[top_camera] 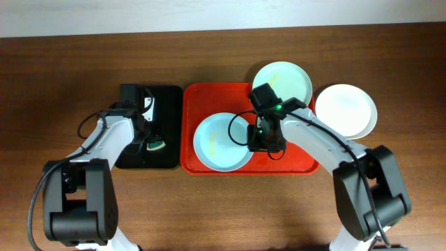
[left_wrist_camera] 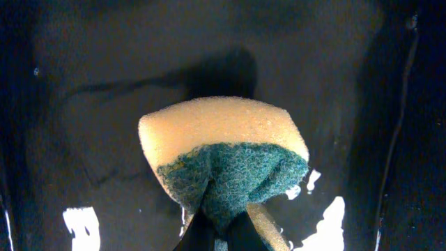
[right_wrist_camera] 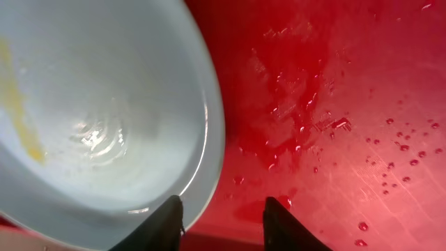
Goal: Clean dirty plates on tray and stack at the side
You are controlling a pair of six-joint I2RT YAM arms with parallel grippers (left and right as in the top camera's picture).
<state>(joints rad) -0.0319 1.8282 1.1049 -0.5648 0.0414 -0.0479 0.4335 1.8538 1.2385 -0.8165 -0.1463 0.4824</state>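
1. The large rectangular red plastic tray [top_camera: 293, 164] lies at the middle of the brown wooden worktop [top_camera: 70, 56], and its floor is wet with droplets.
2. The round pale blue plate [top_camera: 223, 141] rests inside the tray's left half. In the right wrist view a yellow smear [right_wrist_camera: 21, 104] and a little water show on its face.
3. The round pale mint green plate [top_camera: 282, 82] sits over the tray's far right corner. The round white plate [top_camera: 346, 110] lies on the worktop just beside the tray's right rim.
4. The right end effector [right_wrist_camera: 223, 226] hangs low over the tray floor at the blue plate's right edge. Its fingers are apart and the plate's rim reaches into the gap — whether a finger touches the rim cannot be told.
5. The left end effector [left_wrist_camera: 223, 240] is over the smaller black tray [top_camera: 167, 104], which lies just beside the red one on its left. It is clamped on a yellow sponge with a green scouring face [left_wrist_camera: 223, 132].
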